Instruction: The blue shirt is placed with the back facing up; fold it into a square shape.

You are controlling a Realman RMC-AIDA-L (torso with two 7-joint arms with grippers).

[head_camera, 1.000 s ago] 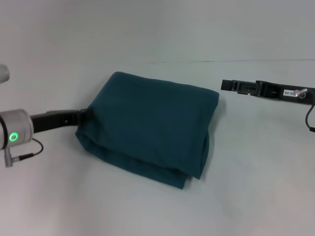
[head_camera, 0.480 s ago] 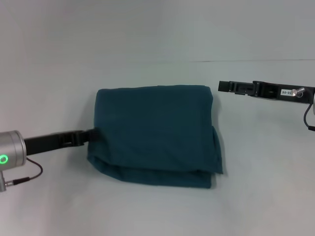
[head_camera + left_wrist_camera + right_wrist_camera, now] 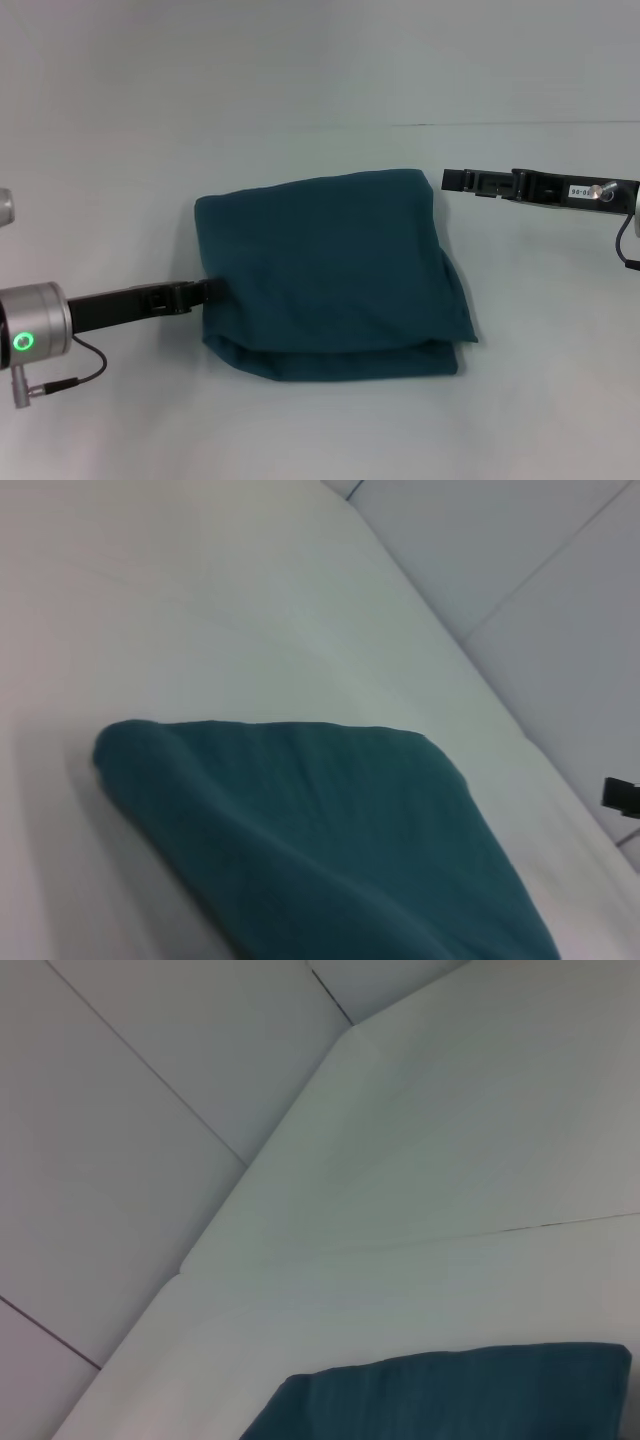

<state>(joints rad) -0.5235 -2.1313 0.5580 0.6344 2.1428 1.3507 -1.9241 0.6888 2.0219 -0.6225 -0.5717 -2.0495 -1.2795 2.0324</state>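
Shirt (image 3: 330,270) is lying at the centre of the head view as a compact, roughly square teal bundle on the white table (image 3: 300,80), plain side up; no lettering is showing. Layered folds are stacking along its lower edge, and the lower right corner is flaring outward a little past the rest of the outline.

Left gripper (image 3: 205,291) is reaching in from the lower left of the frame and is meeting the bundle's left edge about halfway down. Its tips are sitting against or just under the cloth, so whether they are parted or closed on fabric cannot be told. Judged from this placement, the arm is squaring or shifting the bundle by its side, a finishing step in a task that appears nearly complete.

Right gripper (image 3: 452,180) is hovering at the upper right of the frame, just beside the bundle's upper right corner and not touching it. Its finger state cannot be told either. Judged from its position, it is standing clear while the left arm works.

Bare table is surrounding the bundle on all sides, widest above and to the lower right, giving room for withdrawing either arm. The flaring corner may need tucking for a true square.
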